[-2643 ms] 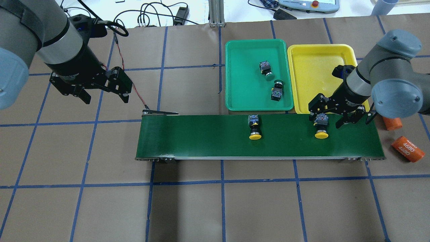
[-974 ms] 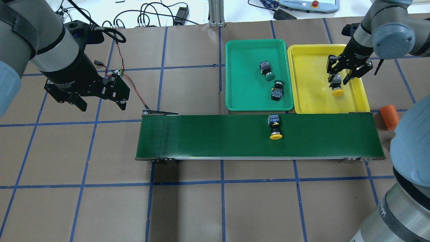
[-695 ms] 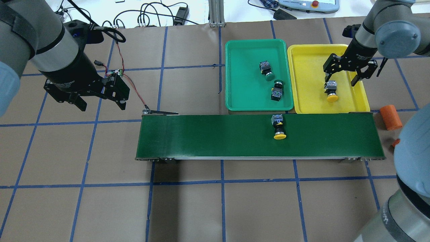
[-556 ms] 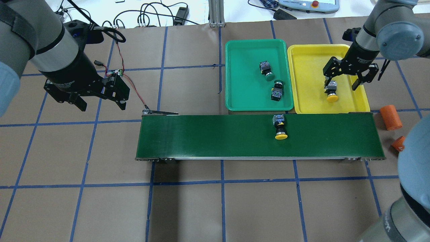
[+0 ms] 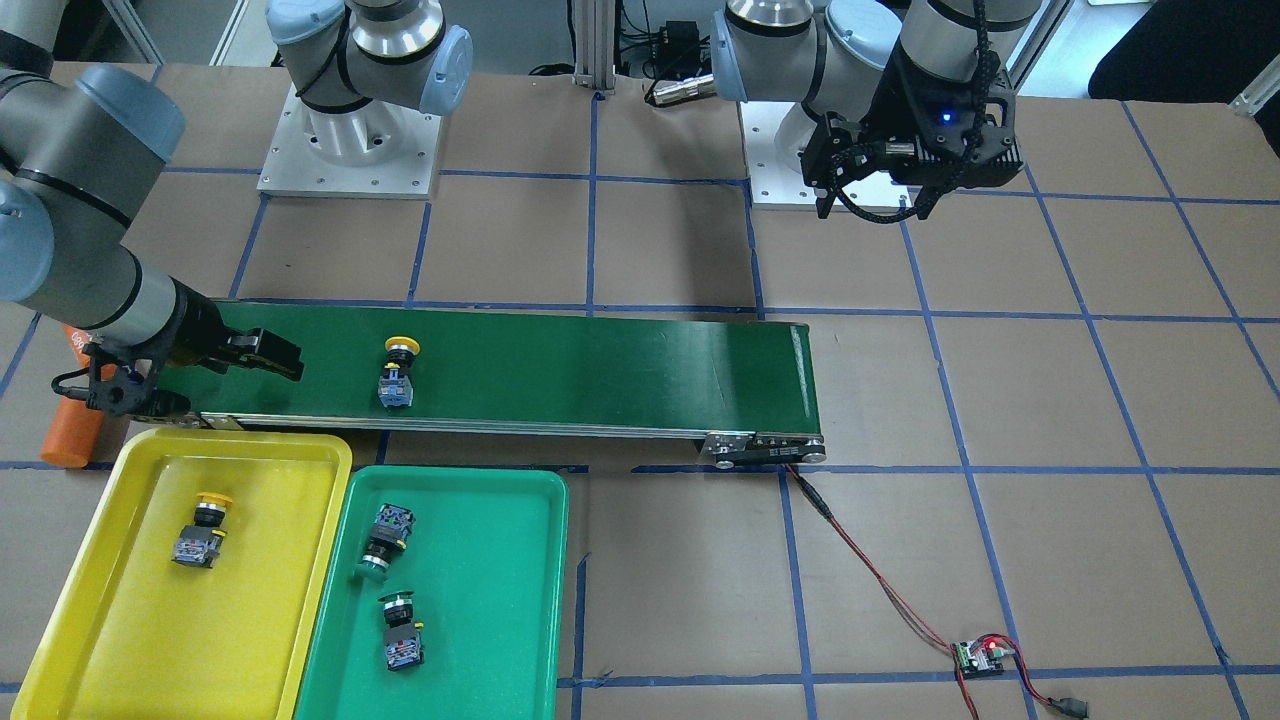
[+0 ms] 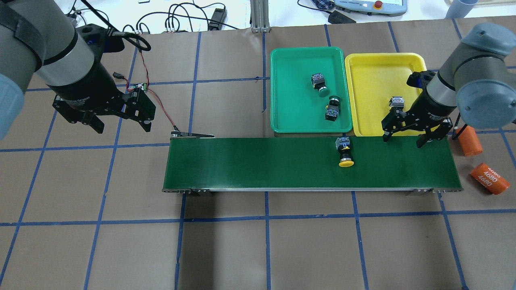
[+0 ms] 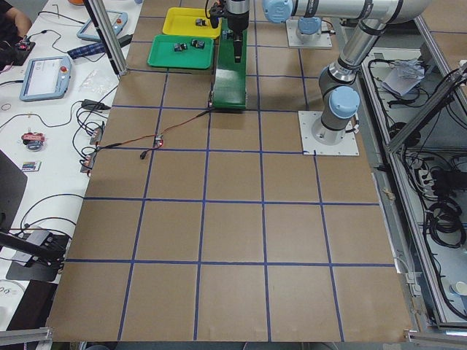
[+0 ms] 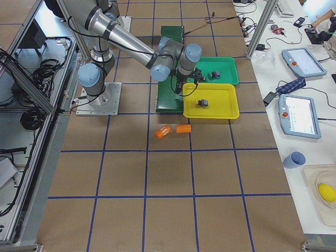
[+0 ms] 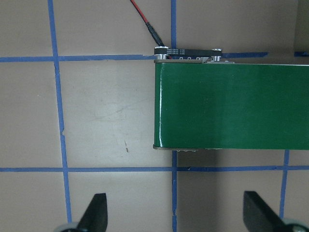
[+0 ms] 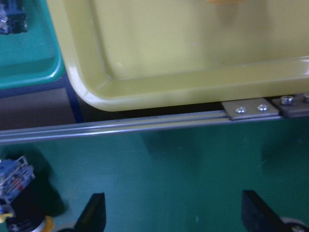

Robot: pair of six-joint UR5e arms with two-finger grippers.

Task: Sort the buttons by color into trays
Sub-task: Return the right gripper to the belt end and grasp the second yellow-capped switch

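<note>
Buttons of two colours lie on their sides, three of them in the trays and one on the belt. Both green-capped buttons (image 6: pixel 319 83) (image 6: pixel 332 109) rest in the green tray (image 6: pixel 294 100), close together but apart, toward its right side. One yellow-capped button (image 5: pixel 200 530) lies in the yellow tray (image 6: pixel 371 76), which sits edge to edge with the green one along the far side of the dark-green conveyor belt (image 6: pixel 262 163). The other yellow-capped button (image 6: pixel 346 154) lies on the belt's right half, near the far edge, its cap toward the robot, roughly in line with the seam between the two trays.

The right gripper (image 6: pixel 404 139) hangs over the belt's far edge at the yellow tray's near rim, to the right of the button on the belt. Its fingers are spread wide with nothing between them, and its wrist camera catches that button at the lower left. Whether the fingertips touch the belt is hard to judge from these angles.

The left gripper (image 6: pixel 123 128) is well away, above the brown papered table (image 6: pixel 225 249) beyond the belt's left end, fingers likewise apart and empty. A small circuit board (image 6: pixel 139 86) on red wires lies beside it. Two orange cylinders (image 6: pixel 469 141) (image 6: pixel 489 178) lie on the table past the belt's right end.
</note>
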